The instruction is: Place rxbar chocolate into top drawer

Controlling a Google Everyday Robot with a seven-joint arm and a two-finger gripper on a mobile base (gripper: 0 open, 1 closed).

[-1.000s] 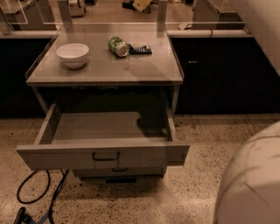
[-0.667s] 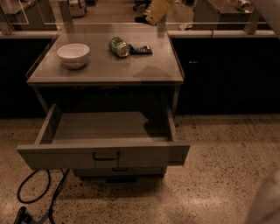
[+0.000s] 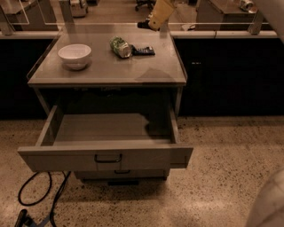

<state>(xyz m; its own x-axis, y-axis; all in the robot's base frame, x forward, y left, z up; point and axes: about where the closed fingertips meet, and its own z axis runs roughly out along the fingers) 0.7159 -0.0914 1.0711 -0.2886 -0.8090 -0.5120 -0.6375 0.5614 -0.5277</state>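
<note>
Up and over comes the arm [image 3: 162,11]: a second ago its pale bulk filled the lower right corner, and now only a sliver shows there. The tan forearm hangs in at the top, beyond the can [image 3: 120,46]. Nothing on the counter [image 3: 106,71] has budged in that time.

The pincer [image 3: 145,24] sits behind the can and a touch to its right, above the counter's back edge. Spread or pressed together? I cannot tell from here. It looks to be carrying nothing, and it is well clear of the goods.

The chocolate bar [image 3: 143,51] lies flat on the counter just right of the can, close enough that the two may be touching. The bowl [image 3: 74,55] sits off to the can's left.

Where are we in the job? Early, by my reading. The top drawer [image 3: 62,157] is already pulled wide open below and in front of the can, and its floor shows nothing inside. The lower drawer [image 3: 120,172] beneath it is shut. So the opening is done. The reach, the pickup, the carry down and the drop all remain.

As for the bar's lie, its long axis runs left to right, roughly along the counter's front edge. One short end points at the can, the other at the counter's right side.
</note>
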